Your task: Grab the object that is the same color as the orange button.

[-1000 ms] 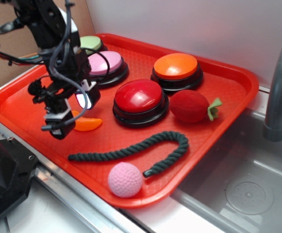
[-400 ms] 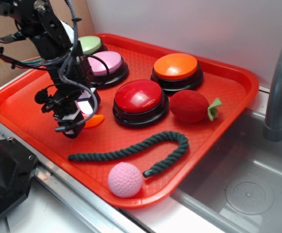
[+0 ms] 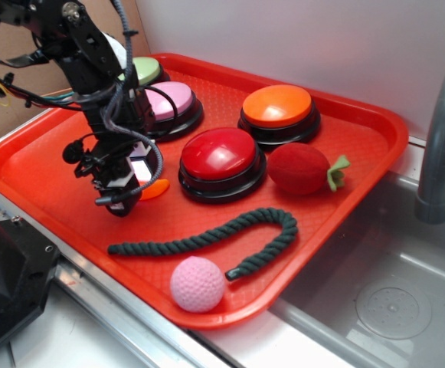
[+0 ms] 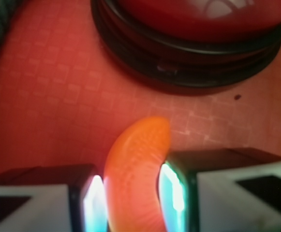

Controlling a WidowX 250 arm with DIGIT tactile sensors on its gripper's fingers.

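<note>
The object, a small glossy orange crescent (image 4: 136,162), lies on the red tray (image 3: 42,165) just left of the red-domed button (image 3: 219,152). In the exterior view only its tip (image 3: 155,188) shows past the gripper. My gripper (image 3: 124,192) is down at the tray over it. In the wrist view the gripper (image 4: 133,195) has the crescent between its two lit pads, which touch it on both sides. The orange button (image 3: 277,106), with an orange dome on a black base, stands at the tray's back right, well away from the gripper.
The red button's black base (image 4: 193,72) is close ahead of the jaws. A pink button (image 3: 170,98) and a green button (image 3: 145,69) stand behind the arm. A red plush strawberry (image 3: 299,167), a dark rope (image 3: 207,238), a pink ball (image 3: 197,284) and a sink (image 3: 391,299) with its faucet (image 3: 440,130) lie to the right.
The gripper moved right from beside the crescent and came down over it; its jaws closed in on the crescent's sides. The crescent is now mostly hidden in the exterior view.
</note>
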